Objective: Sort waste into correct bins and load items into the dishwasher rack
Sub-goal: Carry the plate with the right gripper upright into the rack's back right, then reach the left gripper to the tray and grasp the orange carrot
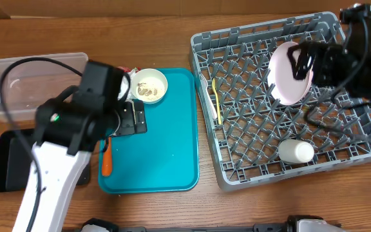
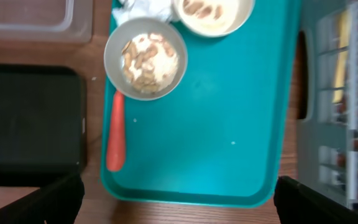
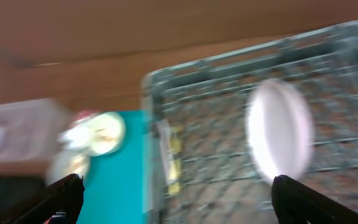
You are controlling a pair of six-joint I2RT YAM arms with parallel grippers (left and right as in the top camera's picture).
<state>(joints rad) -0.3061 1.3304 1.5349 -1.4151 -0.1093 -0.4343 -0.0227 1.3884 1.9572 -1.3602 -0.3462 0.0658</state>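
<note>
Two white bowls (image 2: 145, 58) (image 2: 213, 12) holding beige scraps sit on the teal tray (image 2: 229, 124), with a crumpled napkin (image 2: 143, 9) beside them. An orange-handled utensil (image 2: 115, 130) lies along the tray's left edge. My left gripper (image 2: 179, 202) is open and empty above the tray's left side; it also shows in the overhead view (image 1: 126, 120). The pink plate (image 1: 290, 73) stands upright in the grey rack (image 1: 340, 138), with a white cup (image 1: 296, 151) and yellow cutlery (image 1: 216, 100). My right gripper (image 1: 300, 61) is open and empty by the plate (image 3: 280, 134).
The clear tub (image 1: 18, 84) stands at the far left, and the black tray (image 1: 8, 161) lies in front of it. A red wrapper (image 3: 86, 116) shows blurred near the bowls. The right wrist view is motion-blurred.
</note>
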